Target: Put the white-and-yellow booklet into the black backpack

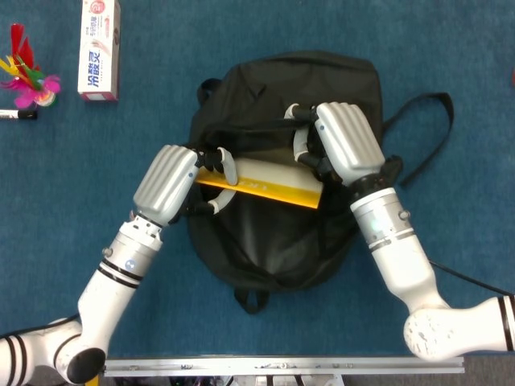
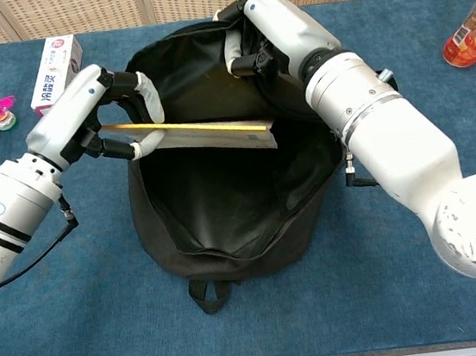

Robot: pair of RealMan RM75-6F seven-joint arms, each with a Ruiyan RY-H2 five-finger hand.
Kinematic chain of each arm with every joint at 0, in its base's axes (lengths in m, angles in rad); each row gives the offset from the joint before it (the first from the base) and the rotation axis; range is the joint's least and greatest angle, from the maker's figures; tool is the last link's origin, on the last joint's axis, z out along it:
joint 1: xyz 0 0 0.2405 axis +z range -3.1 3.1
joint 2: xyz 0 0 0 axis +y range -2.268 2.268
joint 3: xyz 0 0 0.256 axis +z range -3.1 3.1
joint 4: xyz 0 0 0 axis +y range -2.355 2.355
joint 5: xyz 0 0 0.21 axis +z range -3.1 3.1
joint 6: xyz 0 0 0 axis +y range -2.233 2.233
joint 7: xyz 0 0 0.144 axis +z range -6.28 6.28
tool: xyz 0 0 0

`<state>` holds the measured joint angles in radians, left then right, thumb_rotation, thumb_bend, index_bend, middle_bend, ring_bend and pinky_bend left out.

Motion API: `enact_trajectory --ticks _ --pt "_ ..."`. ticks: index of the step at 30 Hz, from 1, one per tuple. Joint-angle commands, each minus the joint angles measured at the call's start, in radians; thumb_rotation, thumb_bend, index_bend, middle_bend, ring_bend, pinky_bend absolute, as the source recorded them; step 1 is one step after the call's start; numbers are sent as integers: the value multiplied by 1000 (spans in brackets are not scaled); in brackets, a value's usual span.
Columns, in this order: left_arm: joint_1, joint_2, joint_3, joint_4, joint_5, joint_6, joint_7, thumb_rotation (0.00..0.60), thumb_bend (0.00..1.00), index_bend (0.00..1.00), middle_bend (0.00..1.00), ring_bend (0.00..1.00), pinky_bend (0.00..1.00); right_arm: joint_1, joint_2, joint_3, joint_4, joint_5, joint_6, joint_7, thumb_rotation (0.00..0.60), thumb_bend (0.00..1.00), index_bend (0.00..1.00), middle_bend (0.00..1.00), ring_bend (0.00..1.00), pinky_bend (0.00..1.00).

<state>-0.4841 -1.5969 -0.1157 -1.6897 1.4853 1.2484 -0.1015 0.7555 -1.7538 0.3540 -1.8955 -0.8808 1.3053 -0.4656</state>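
White-and-yellow booklet (image 2: pixel 202 135): held roughly level across the open mouth of the black backpack (image 2: pixel 226 223), its free end reaching toward the right side of the opening. In the head view its yellow edge (image 1: pixel 257 190) is seen running diagonally over the dark interior, with a pale cover above it.

Left robot hand (image 2: pixel 117 115): closed on the booklet's left end, which is pinched between the fingers above and below; the hand is placed at the left rim of the opening.

Right robot hand (image 2: pixel 259 32): placed at the far right rim of the backpack, fingers curled over the fabric edge, by which the opening is held up and apart. In the head view the same hand (image 1: pixel 342 141) is seen over the top of the bag, just beside the booklet's right end.

Black backpack: laid on the blue desk (image 2: pixel 82 319), mouth wide open and the interior visible; a strap (image 1: pixel 426 133) is trailed out to the right.

Other items: a white and red box (image 1: pixel 99 48) is laid at the far left of the desk; a pink, yellow and red feathered object (image 1: pixel 28 76) is set beside it, with a black marker (image 1: pixel 16 115) just below. An orange bottle (image 2: pixel 471 28) is partly seen at the right edge of the chest view.
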Motion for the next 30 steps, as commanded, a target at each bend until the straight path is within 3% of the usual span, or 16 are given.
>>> enact_trajectory --ticks 1,11,30 --pt "17 -48 18 54 25 42 49 600 308 631 557 491 493 -3 4 10 -14 1 4 8 600 800 660 601 530 806" --pt "24 -178 12 179 67 119 177 600 308 633 559 492 498 -11 10 14 -47 -6 18 14 600 800 660 601 530 806" --pt "-24 -359 -4 313 33 58 405 600 308 633 562 498 503 -15 18 13 -71 -10 13 34 600 800 660 601 530 806"
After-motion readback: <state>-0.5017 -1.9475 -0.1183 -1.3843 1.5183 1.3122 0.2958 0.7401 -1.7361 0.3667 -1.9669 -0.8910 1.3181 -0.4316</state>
